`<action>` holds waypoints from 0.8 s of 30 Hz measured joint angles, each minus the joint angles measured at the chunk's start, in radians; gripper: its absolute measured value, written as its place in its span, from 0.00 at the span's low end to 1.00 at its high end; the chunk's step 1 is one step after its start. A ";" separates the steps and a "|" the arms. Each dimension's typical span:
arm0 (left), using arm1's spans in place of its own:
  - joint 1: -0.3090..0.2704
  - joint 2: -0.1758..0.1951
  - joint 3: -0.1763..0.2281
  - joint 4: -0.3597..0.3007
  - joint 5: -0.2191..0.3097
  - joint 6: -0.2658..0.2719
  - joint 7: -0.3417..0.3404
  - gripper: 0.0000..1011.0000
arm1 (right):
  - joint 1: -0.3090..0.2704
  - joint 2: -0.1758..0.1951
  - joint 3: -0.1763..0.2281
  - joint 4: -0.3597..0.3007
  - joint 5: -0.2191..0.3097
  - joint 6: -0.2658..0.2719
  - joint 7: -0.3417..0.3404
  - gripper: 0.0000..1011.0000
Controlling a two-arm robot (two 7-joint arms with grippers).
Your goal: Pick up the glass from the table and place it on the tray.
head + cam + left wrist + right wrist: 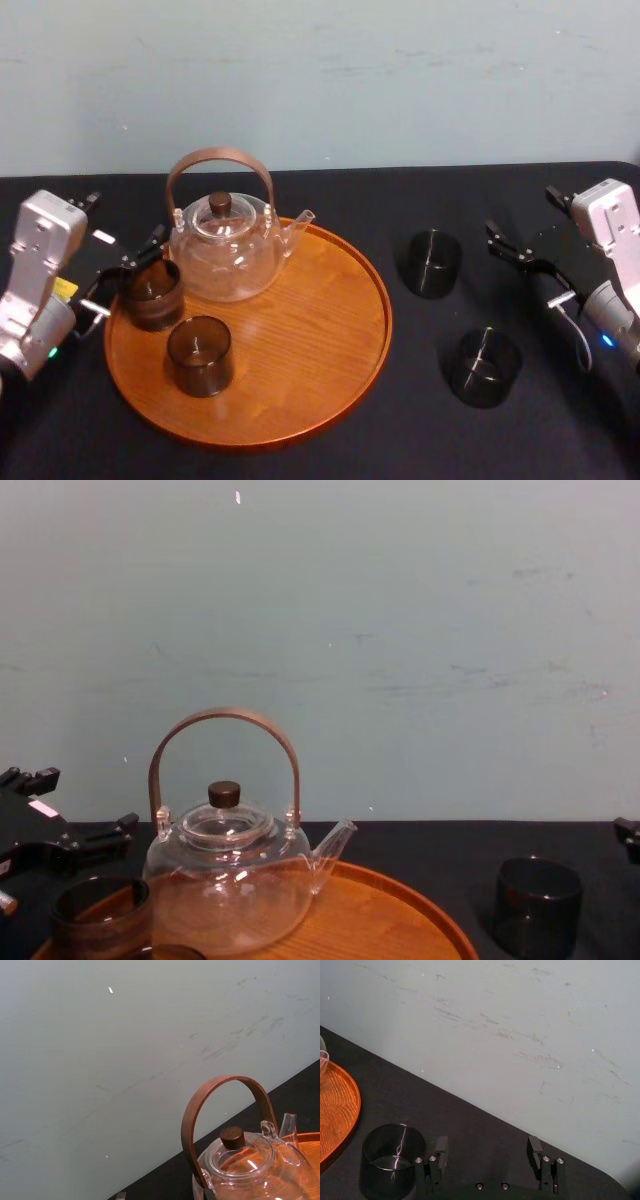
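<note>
**Table** point(330, 190): flat top under plain black cloth; its far edge meets a pale wall.

**Left gripper** point(128, 272): at the table's left edge, reaching in over the tray's left rim. Its fingers stand apart and hold nothing.

**First glass** point(152, 293): dark smoky tumbler, upright on the tray just inside the left rim, just beside the left gripper's fingertips. Whether a finger touches it cannot be told.

**Tray** point(300, 320): round, orange-brown wood with a low raised rim. It lies on the table's left half, toward the near edge.

**Second glass** point(200, 355): same kind, upright on the tray's near-left part, close to the first glass but apart from it.

**Teapot** point(225, 245): clear glass with an arched brown handle and a dark knob on the lid. It stands on the tray's far-left part, just behind the first glass, spout toward the table's right edge.

**Third glass** point(432, 262): upright on the bare cloth, right of the tray's rim, near it but not touching.

**Fourth glass** point(483, 367): upright on the cloth, nearer the table's near edge and a little further right.

**Right gripper** point(515, 248): at the table's right edge, pointing toward the wall and apart from the third glass. Its fingers point(441, 1146) are spread wide and empty.
</note>
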 joint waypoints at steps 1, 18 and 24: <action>0.000 0.000 0.000 0.000 0.000 0.000 0.000 0.99 | 0.000 0.000 0.000 0.000 0.000 0.000 0.000 0.99; 0.000 0.000 0.000 0.000 0.000 0.000 0.000 0.99 | 0.000 0.000 0.000 0.000 0.000 0.000 0.000 0.99; 0.000 0.000 0.000 0.000 0.000 0.000 0.000 0.99 | 0.000 0.000 0.000 0.000 0.000 0.000 0.000 0.99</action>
